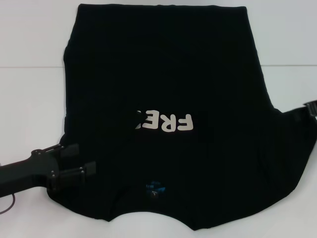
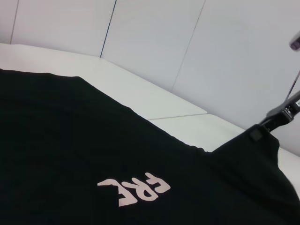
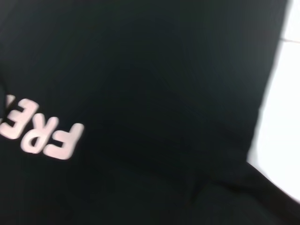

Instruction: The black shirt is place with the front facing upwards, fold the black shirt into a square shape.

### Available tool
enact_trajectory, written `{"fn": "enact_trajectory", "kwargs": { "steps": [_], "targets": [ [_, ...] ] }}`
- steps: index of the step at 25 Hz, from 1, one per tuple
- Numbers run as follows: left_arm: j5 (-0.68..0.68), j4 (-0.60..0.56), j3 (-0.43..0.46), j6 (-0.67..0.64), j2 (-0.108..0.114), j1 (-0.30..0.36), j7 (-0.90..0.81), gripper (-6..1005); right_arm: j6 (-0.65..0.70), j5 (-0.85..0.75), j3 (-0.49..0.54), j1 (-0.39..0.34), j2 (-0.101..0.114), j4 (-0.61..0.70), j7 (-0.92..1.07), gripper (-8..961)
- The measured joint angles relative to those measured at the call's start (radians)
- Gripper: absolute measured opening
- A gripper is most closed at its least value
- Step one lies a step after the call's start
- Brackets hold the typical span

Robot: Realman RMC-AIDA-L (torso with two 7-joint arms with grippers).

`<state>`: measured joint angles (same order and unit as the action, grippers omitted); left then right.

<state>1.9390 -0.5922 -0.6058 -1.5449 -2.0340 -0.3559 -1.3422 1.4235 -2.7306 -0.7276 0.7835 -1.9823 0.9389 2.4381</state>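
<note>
Black shirt (image 1: pixel 168 89) seen spread over white desk (image 1: pixel 29 89), filling centre of head view; left side folded inward, white lettering (image 1: pixel 166 122) cut to "FRE", blue neck label (image 1: pixel 155 188) low centre. Left gripper (image 1: pixel 79 159) placed lower left, fingers parted at shirt's edge, nothing visibly gripped. Right gripper (image 1: pixel 311 110) glimpsed at right edge beside shirt; fingers closed on the shirt's edge.

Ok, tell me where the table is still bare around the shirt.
Bare white table lies on the robot's left of the black shirt, above the left gripper. Another bare strip lies on its right, beyond the right gripper. The middle is covered by shirt.
</note>
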Motion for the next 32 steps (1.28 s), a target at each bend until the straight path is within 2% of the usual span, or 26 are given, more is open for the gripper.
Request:
{"fn": "enact_trajectory", "kwargs": {
  "steps": [11,15,20,23,27,32],
  "targets": [
    [0.003,0.000,-0.002,-0.004,-0.001,0.007,0.000,863,-0.068,-0.094,-0.143,0.157,-0.066,-0.058,0.023,34],
    [0.003,0.000,-0.002,-0.005,-0.004,0.012,0.000,863,-0.091,-0.108,-0.211,0.189,-0.089,-0.068,0.027,51],
    [0.003,0.002,-0.002,-0.006,-0.006,0.016,0.000,862,-0.099,-0.101,-0.271,0.217,-0.107,-0.069,0.031,92],
    [0.003,0.011,-0.002,-0.006,-0.007,0.015,0.000,862,-0.099,-0.051,-0.275,0.228,-0.110,-0.082,0.036,117],
    [0.003,0.025,-0.002,-0.006,-0.004,0.012,0.000,861,-0.100,0.108,-0.270,0.229,-0.101,-0.115,0.002,150],
    [-0.002,0.028,-0.002,-0.004,-0.003,0.011,-0.001,861,-0.136,0.185,-0.252,0.199,-0.078,-0.152,0.000,358]
  ]
}}
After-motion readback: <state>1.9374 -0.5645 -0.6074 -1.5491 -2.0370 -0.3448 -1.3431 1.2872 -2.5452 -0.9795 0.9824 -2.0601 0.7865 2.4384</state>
